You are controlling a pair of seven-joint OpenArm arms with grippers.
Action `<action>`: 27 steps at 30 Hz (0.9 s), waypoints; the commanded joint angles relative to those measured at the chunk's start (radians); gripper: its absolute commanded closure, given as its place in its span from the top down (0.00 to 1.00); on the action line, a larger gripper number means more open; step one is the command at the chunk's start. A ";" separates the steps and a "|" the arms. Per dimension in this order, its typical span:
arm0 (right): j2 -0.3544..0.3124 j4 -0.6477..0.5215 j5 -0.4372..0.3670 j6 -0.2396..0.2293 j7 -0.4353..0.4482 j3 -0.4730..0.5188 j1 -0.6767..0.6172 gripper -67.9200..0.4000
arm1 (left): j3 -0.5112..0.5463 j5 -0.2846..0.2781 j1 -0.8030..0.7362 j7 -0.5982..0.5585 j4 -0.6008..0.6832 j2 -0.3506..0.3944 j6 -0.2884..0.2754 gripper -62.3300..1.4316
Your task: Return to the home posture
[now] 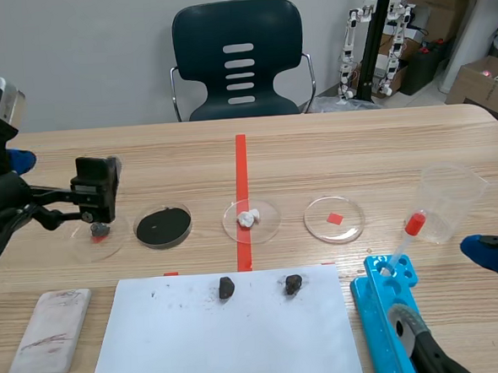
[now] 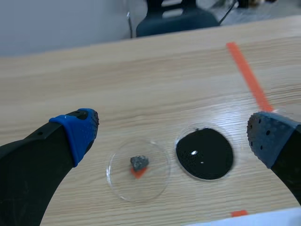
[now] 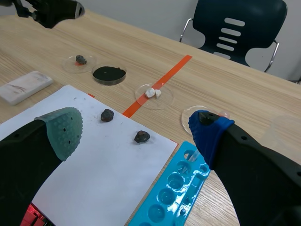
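Observation:
My left gripper (image 1: 98,208) hangs open above the table's left side, over a clear dish (image 2: 123,186) that holds a small grey stone (image 2: 139,162) on a red mark. In the left wrist view its blue-padded fingers (image 2: 80,129) stand wide apart with nothing between them. My right gripper (image 3: 136,129) is open at the near right, above the blue rack (image 3: 176,193) and the corner of the white paper (image 3: 84,165). It holds nothing. In the scene view one blue pad (image 1: 494,252) shows at the right edge.
Dishes stand in a row: one filled black (image 1: 163,226), one with white lumps (image 1: 251,220), one with a red square (image 1: 334,219). Two dark stones (image 1: 226,287) lie on the paper. A red-capped pipette (image 1: 408,232) leans by a plastic cup (image 1: 448,200). A white block (image 1: 51,330) lies near left.

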State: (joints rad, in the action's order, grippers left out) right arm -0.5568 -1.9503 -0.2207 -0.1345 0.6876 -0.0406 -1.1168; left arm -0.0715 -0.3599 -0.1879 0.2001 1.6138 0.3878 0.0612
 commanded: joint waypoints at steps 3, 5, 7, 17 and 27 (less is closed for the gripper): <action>0.000 -0.006 -0.007 0.003 0.016 0.007 0.003 0.70 | 0.003 0.001 -0.131 -0.098 0.117 0.041 -0.058 1.00; 0.000 -0.006 -0.007 0.003 0.016 0.007 0.003 0.70 | 0.003 0.002 -0.216 -0.151 0.180 0.056 -0.059 1.00; 0.000 -0.006 -0.007 0.003 0.016 0.007 0.003 0.70 | 0.003 0.011 -0.282 -0.179 0.222 0.062 -0.061 1.00; 0.000 -0.006 -0.007 0.003 0.016 0.007 0.003 0.70 | 0.029 0.097 -0.515 -0.237 0.333 0.037 -0.108 1.00; 0.000 -0.006 -0.007 0.003 0.016 0.007 0.003 0.70 | 0.112 0.161 -0.639 -0.297 0.359 -0.027 -0.215 1.00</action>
State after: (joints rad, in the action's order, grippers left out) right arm -0.5568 -1.9503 -0.2203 -0.1345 0.6876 -0.0406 -1.1168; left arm 0.0414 -0.2016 -0.8162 -0.0654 1.9507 0.3653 -0.1547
